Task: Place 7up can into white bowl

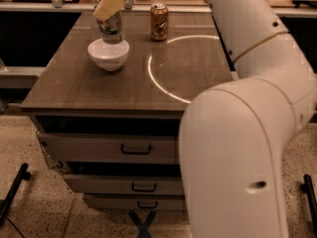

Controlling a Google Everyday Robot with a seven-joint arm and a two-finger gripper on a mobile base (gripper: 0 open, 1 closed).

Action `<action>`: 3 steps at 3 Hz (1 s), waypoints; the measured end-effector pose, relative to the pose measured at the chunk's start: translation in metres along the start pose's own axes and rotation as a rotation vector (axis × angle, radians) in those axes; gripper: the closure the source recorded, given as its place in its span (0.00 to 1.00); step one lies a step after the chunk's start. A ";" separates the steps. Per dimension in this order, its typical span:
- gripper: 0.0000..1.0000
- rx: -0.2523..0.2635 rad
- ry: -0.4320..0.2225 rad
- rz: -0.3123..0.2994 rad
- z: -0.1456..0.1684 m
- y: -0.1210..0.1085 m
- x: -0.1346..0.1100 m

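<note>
The 7up can (112, 29), silvery with a green label, hangs upright just above the far rim of the white bowl (108, 54). My gripper (110, 5) is shut on the can's upper part, its cream fingers (108, 4) covering the top. The bowl stands on the left part of the brown table top (99, 83). My big white arm (247, 108) reaches in from the right and fills the right side of the camera view.
A brown-gold can (159, 21) stands upright at the back of the table, right of the bowl. A bright ring of light (163, 83) lies on the table top. Drawers with dark handles (136, 149) sit below the table's front edge.
</note>
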State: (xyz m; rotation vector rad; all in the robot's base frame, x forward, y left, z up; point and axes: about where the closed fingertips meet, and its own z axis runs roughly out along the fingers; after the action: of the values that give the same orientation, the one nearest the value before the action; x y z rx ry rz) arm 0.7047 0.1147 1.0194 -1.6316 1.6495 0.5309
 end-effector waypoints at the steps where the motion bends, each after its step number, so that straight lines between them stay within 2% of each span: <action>1: 0.87 -0.022 -0.007 0.014 0.026 -0.006 0.001; 2: 0.63 -0.025 -0.009 0.032 0.047 -0.013 0.005; 3: 0.39 -0.030 0.015 0.066 0.065 -0.017 0.019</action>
State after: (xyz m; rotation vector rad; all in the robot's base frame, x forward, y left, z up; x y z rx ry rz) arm 0.7367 0.1485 0.9668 -1.6108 1.7186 0.5809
